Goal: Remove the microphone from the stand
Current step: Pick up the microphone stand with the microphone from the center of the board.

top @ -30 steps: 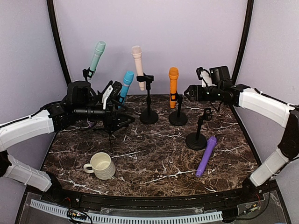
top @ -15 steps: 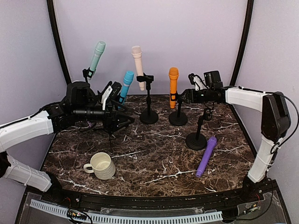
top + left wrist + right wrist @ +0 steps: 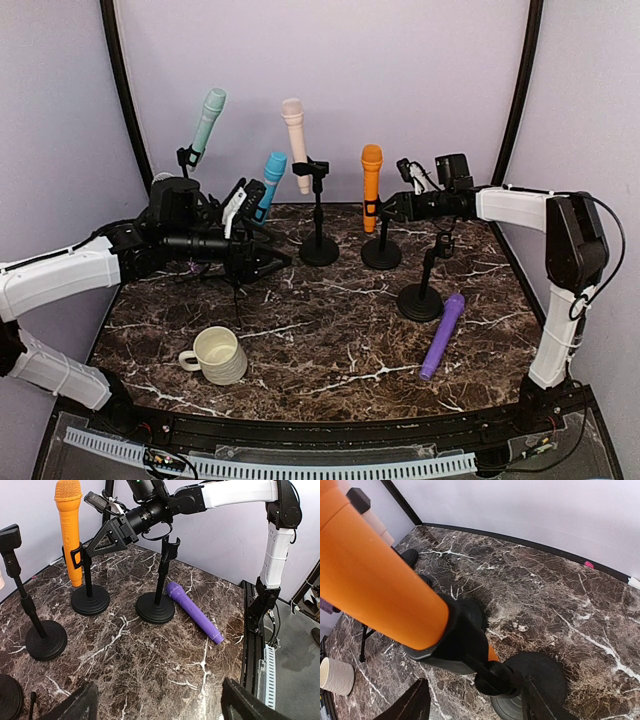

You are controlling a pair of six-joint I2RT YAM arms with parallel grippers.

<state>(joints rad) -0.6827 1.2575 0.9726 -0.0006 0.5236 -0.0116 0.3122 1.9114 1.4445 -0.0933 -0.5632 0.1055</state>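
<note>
An orange microphone [image 3: 371,185] stands upright in the clip of a black stand [image 3: 381,250]. My right gripper [image 3: 392,208] is open just to its right, at clip height. In the right wrist view the orange microphone [image 3: 370,580] fills the upper left, and the gripper [image 3: 477,695] has a finger on each side below the clip [image 3: 462,640], not touching it. A purple microphone [image 3: 440,335] lies on the table by an empty stand [image 3: 425,280]. My left gripper [image 3: 265,228] is open and empty beside a blue microphone [image 3: 270,180].
A pink microphone [image 3: 295,140] sits on a stand at centre back and a teal one [image 3: 207,120] at back left. A cream mug [image 3: 218,355] stands front left. The left wrist view shows the orange microphone [image 3: 70,530], the purple microphone [image 3: 194,611] and the empty stand [image 3: 159,597].
My right gripper has moved left, from above the empty stand to right beside the orange microphone's clip. My left arm has barely moved.
</note>
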